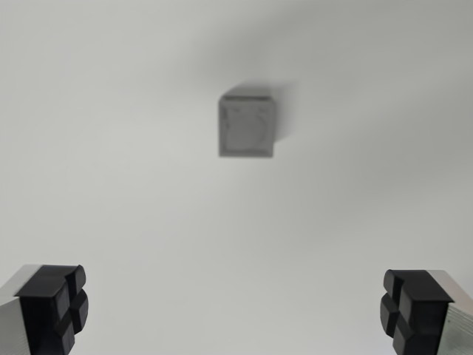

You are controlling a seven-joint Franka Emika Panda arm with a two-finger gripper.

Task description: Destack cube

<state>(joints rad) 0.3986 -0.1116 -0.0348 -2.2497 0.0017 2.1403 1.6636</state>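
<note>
**A:** What do you see at the wrist view's left?

**B:** Down in the corner there is one black finger pad (58, 307) of the pincer (236, 307). It sits on a silver block. Its face has grooves like a cross.

**A:** And under it?

**B:** The counter (111, 185). It is plain and pale, a soft grey-white all over. It fills the whole picture. I cannot see any walls or any room, only this flat top.

**A:** What is in the middle?

**B:** A grey cube (247, 127). It sits a bit above the middle, seen from the top. It looks blurry. A soft dark shadow lies behind it and to its right side. I cannot tell if there is one cube or one cube on top of another.

**A:** Is the pincer touching it?

**B:** No. The cube is well apart from both pads. Nothing is between them.

**A:** And the wrist view's right?

**B:** The other black pad, down in that corner, also on a silver block. The two pads are far from each other, so the pincer is spread wide and holds nothing.
</note>
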